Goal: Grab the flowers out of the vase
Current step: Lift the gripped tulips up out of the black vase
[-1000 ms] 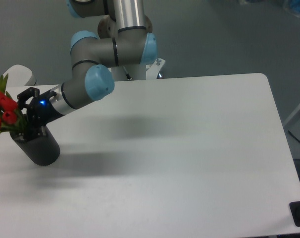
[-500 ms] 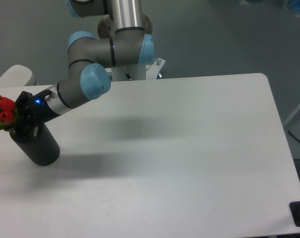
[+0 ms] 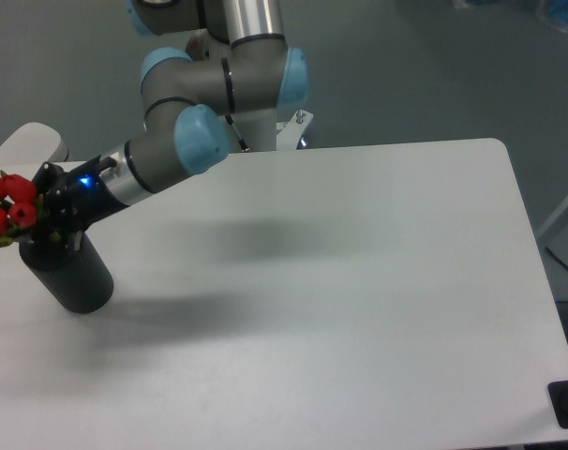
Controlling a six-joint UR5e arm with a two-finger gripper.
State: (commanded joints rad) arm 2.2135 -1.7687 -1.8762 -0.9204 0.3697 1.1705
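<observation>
Bench (image 3: 359,281), white, matte, with rounded corners, fills most of the view. Vase (image 3: 68,272), plain black cylinder, stands at the far left of the bench, leaning toward the left edge of the view. Flowers (image 3: 5,211), a small bunch of red tulip buds with a green leaf tip above, sit at the vase's mouth and lean out to the left, partly cut off by the view's edge; the stems are hidden behind the gripper. Gripper (image 3: 52,214), black, with a blue light on its body, sits directly above the vase's top, against the bunch just right of the buds. Whether the jaws are spread or pressing on the stems cannot be told. Arm (image 3: 195,141), grey with pale blue joint caps, reaches in from the upper centre.
</observation>
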